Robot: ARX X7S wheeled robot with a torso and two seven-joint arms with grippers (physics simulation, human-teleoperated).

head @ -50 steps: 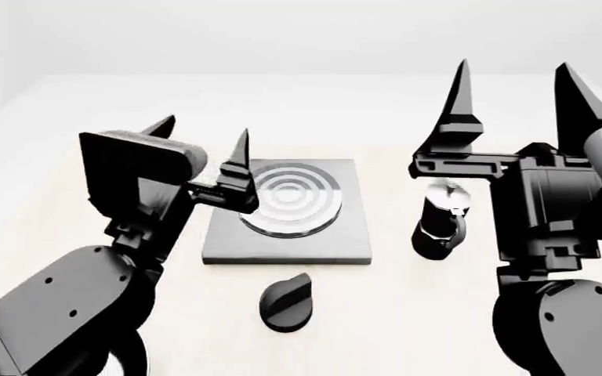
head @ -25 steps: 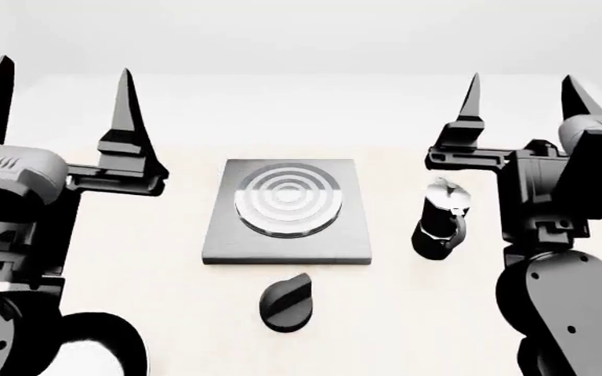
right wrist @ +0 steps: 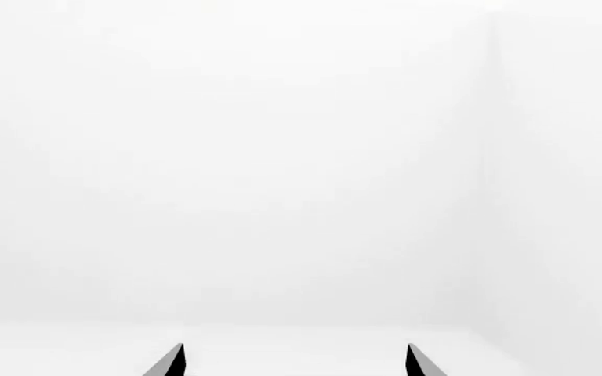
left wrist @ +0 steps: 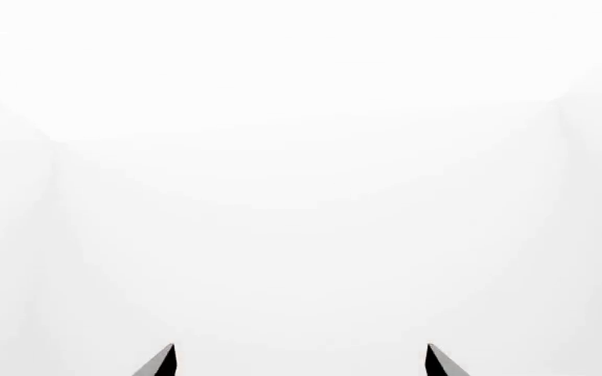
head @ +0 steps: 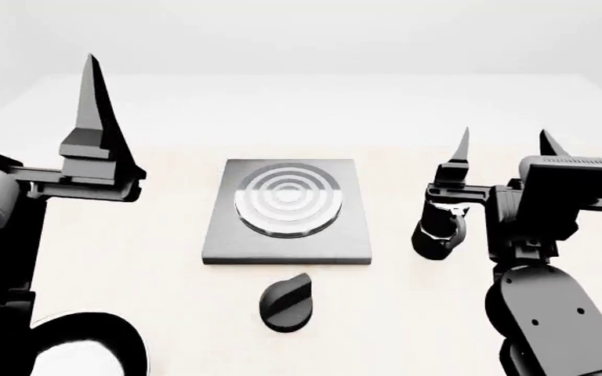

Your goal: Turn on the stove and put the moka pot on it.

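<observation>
The stove [head: 285, 235] is a flat square grey hotplate with a ringed round burner [head: 288, 198], lying mid-table. Its separate round black knob [head: 286, 301] lies just in front of it. The black moka pot [head: 437, 232] stands upright to the right of the plate, its silver lid mostly hidden behind my right gripper's inner finger. My right gripper [head: 504, 137] is open and empty, raised above and just right of the pot, fingers pointing up. My left gripper [head: 29, 86] is open and empty, raised left of the stove, with one finger out of frame. Both wrist views show only open fingertips [left wrist: 165, 362] [right wrist: 173, 362].
The beige table [head: 154, 251] runs back to a white far area. My left arm and its base fill the lower left corner; my right arm fills the lower right. The wrist views show only plain white background.
My left gripper swung from the stove's left edge out to the left and up. My right gripper dropped lower beside the moka pot. Stove, knob and pot have not moved.
</observation>
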